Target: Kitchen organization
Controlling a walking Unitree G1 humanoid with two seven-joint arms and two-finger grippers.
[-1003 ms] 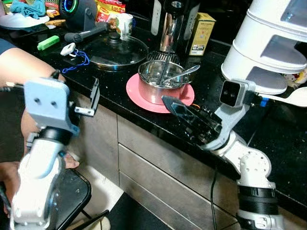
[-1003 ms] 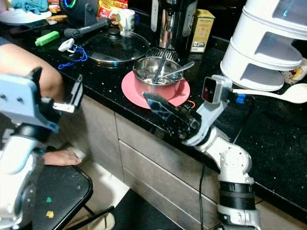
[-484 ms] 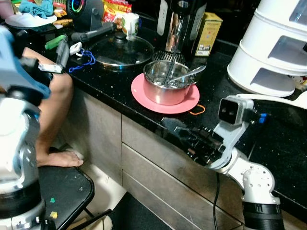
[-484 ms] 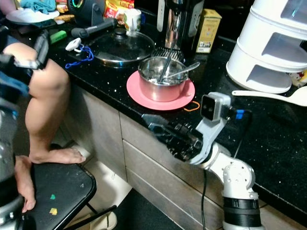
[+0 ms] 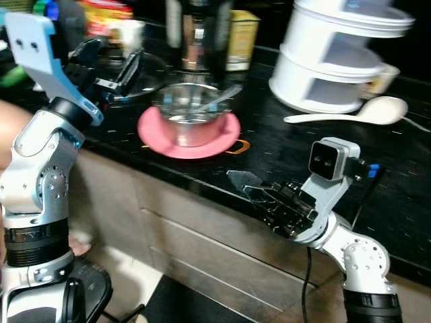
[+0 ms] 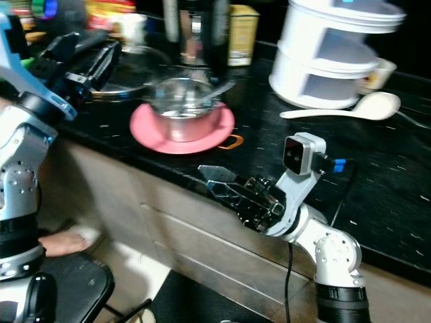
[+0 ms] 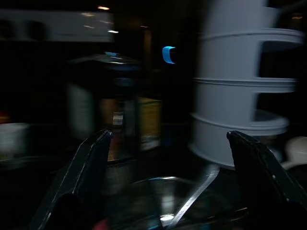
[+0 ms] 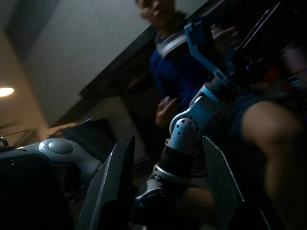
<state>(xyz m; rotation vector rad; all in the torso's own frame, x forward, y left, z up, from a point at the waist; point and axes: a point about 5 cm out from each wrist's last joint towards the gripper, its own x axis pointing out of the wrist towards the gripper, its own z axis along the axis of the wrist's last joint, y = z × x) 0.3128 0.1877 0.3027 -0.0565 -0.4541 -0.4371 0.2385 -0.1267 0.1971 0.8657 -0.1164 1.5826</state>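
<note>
Steel pot (image 5: 190, 121) on pink mat (image 5: 153, 132); both hands open, L hand (image 5: 111, 66) nearby.

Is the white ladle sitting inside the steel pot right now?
No, the white ladle lies on the black counter beside the white tiered rack, apart from the steel pot.

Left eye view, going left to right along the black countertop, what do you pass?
Left gripper raised over the counter's left end → steel pot with utensils on a round pink mat → white stacked tiered container → white rice spoon.
</note>
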